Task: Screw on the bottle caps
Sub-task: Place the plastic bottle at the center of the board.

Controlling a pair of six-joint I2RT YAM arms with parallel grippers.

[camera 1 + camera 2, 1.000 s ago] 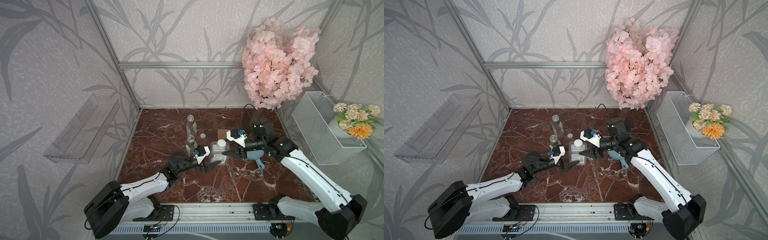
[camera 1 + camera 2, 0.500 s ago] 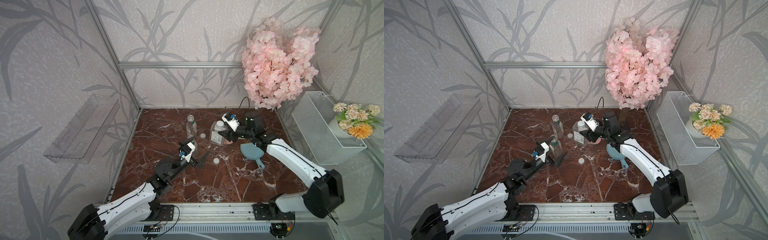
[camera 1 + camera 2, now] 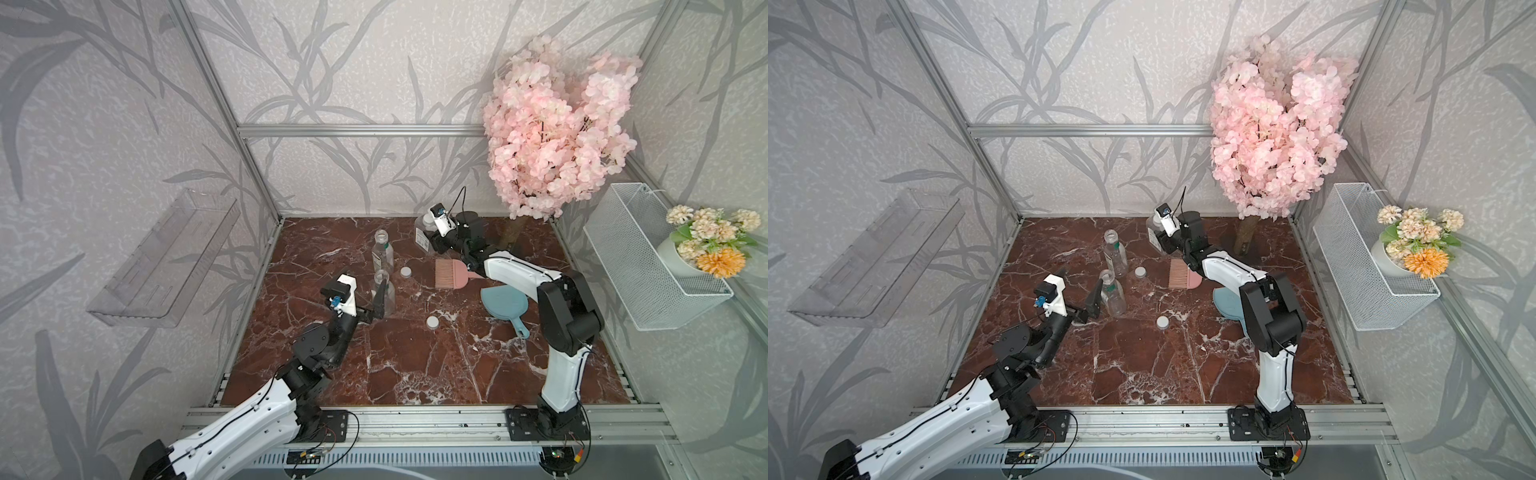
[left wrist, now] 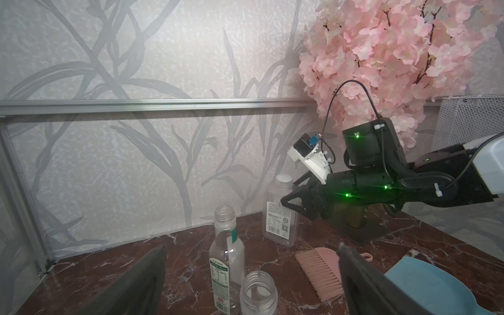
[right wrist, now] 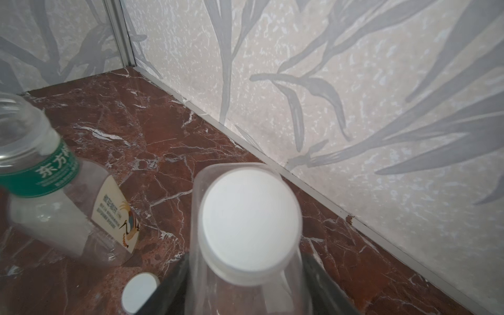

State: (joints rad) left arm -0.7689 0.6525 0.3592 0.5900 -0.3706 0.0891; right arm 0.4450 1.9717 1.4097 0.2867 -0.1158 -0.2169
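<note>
My left gripper is wide open and holds nothing. The near round bottle stands between its spread fingers and has no cap. I think the jaws are apart so they can close on it and stop it from turning. One loose cap lies on the floor off to that gripper's right, a little apart. Past the near bottle stands the far round bottle, open too, with a second loose cap just beside it. Farthest back, my right gripper squeezes the square bottle by its body, close to the back wall. Its white cap fills the right wrist view, so I can see it sits on the neck. The top views barely show that. Only the left wrist view shows this bottle leaning a bit. I cannot tell if it touches the floor.
</note>
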